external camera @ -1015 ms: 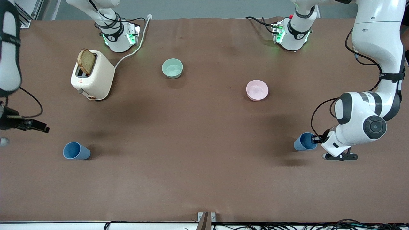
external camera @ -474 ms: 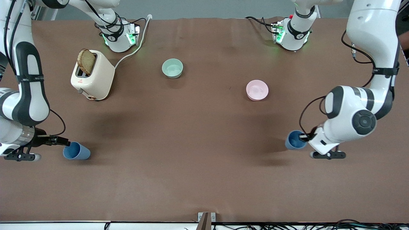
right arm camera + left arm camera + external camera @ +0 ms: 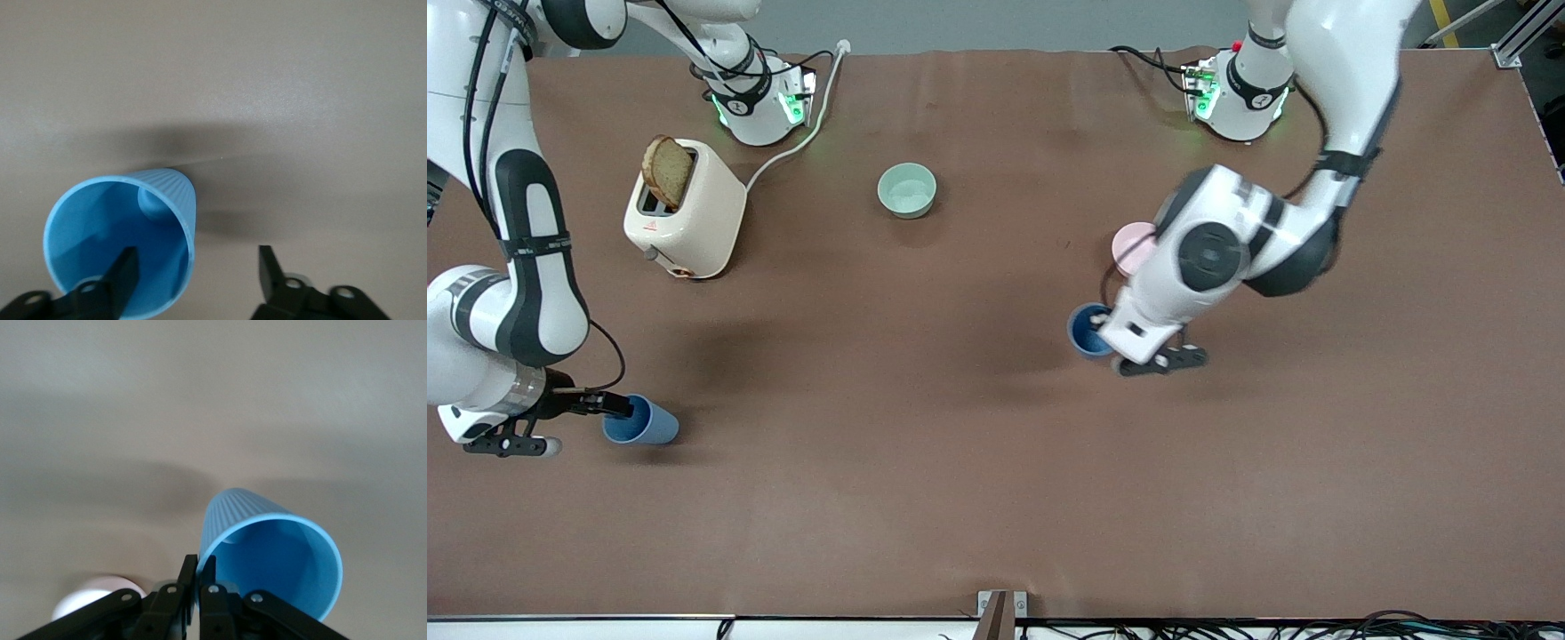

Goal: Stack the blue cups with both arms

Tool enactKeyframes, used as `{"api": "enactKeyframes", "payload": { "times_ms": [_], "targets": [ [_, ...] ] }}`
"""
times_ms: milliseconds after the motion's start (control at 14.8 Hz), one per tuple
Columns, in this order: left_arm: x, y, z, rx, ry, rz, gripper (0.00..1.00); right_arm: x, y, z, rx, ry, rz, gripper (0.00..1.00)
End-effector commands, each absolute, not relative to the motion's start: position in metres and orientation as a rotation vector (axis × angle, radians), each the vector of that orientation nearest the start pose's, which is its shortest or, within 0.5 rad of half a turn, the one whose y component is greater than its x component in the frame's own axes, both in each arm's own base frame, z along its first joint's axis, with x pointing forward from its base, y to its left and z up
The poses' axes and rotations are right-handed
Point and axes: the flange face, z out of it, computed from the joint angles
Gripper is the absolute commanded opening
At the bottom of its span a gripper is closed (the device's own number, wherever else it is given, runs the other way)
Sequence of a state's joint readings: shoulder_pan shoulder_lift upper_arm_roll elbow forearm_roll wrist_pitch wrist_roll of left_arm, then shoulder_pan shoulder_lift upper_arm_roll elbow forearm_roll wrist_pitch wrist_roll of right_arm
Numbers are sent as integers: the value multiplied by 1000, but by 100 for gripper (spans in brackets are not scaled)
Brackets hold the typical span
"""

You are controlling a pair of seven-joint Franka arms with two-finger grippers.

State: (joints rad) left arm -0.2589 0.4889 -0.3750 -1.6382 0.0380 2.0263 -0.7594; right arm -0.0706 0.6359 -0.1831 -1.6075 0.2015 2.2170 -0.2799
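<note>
One blue cup [image 3: 1087, 333] hangs in my left gripper [image 3: 1102, 317], held above the table beside the pink bowl. In the left wrist view the left gripper [image 3: 199, 577] is shut on that cup's [image 3: 273, 557] rim, one finger inside and one outside. The other blue cup [image 3: 643, 423] stands on the table toward the right arm's end, near the front. My right gripper [image 3: 617, 408] is at its mouth. In the right wrist view the right gripper [image 3: 197, 273] is open and straddles the cup's [image 3: 120, 233] wall, one finger inside the cup, not pressing.
A pink bowl [image 3: 1131, 246] is partly hidden by the left arm. A pale green bowl [image 3: 907, 189] sits farther from the front camera. A cream toaster [image 3: 687, 211] with a bread slice stands near the right arm's base, its cable running to the table's edge.
My left arm has carried its cup from the left arm's end toward the table's middle, up beside the pink bowl. My right arm has come in and put a finger into the other cup's mouth.
</note>
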Motion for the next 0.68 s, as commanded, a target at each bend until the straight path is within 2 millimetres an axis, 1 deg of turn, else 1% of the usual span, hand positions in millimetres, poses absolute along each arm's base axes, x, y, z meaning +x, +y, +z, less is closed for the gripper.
{"api": "enactKeyframes", "payload": {
  "times_ms": [0,68,135,203,271,338,406,474,541,609],
  "targets": [
    [541,-418,320,-3205,-296,202,0,679,-149,257,-3071,85,-25,41],
    [532,-436,302,-3220,-316,199,0,679,-150,255,-3069,93,-21,23],
    [524,-451,291,-3230,-323,193,0,680,-148,256,-3049,112,-30,12],
    [522,-455,281,-3228,-348,194,0,680,-147,256,-3035,126,-34,7],
    [520,-458,270,-3228,-350,205,1,680,-146,256,-3035,130,-34,4],
    [521,-459,263,-3233,-356,202,1,681,-145,257,-3035,132,-36,4],
    [522,-458,261,-3238,-361,199,6,683,-145,261,-3034,132,-40,3],
    [526,-455,265,-3240,-368,189,31,683,-145,264,-3031,129,-36,3],
    [536,-449,274,-3246,-393,166,79,683,-140,270,-3025,119,-19,3],
    [540,-446,285,-3254,-390,144,100,685,-134,286,-3017,100,-8,3]
  ]
}}
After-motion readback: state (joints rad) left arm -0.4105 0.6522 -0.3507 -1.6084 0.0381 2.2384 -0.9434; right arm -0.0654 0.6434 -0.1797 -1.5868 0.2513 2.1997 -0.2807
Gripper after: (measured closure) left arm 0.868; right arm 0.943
